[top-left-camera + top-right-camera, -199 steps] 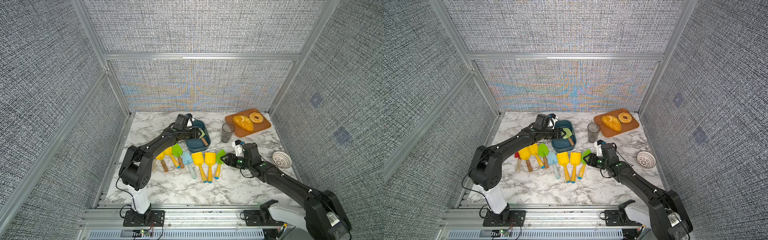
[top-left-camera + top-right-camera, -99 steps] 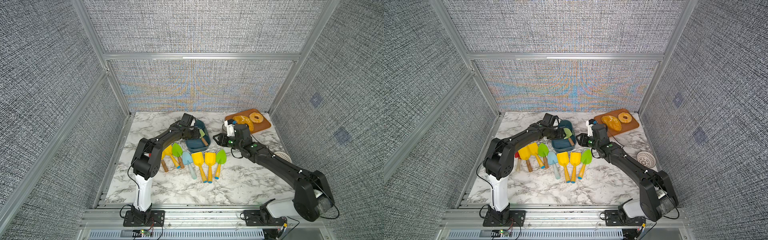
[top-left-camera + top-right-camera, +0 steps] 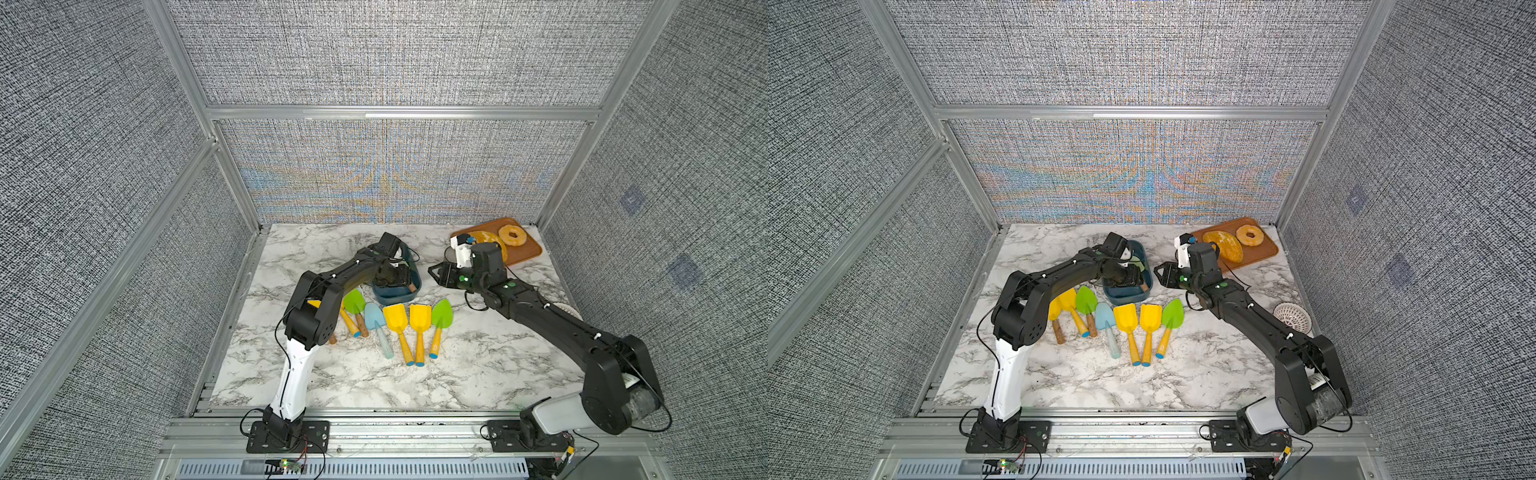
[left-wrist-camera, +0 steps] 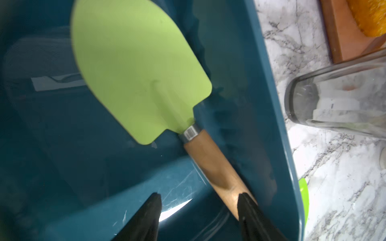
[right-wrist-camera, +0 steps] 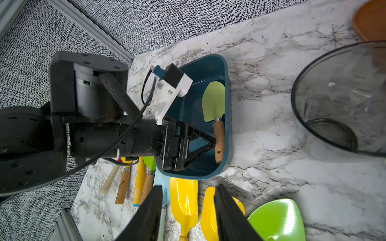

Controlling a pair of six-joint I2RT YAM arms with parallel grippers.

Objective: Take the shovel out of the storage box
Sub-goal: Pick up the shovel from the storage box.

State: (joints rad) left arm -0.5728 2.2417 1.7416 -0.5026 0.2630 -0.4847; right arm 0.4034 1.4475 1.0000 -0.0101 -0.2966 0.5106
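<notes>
Left gripper [image 4: 199,200], jaws apart, at shovel [image 4: 142,83] handle

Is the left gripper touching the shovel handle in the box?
Cannot tell. In the left wrist view one left gripper fingertip overlaps the shovel handle; any gap between is hidden.

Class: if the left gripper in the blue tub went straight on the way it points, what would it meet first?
Probably the green shovel's wooden handle: the open left gripper points at it inside the storage box, one fingertip beside it. The box wall stands just behind; depth is unclear.
</notes>
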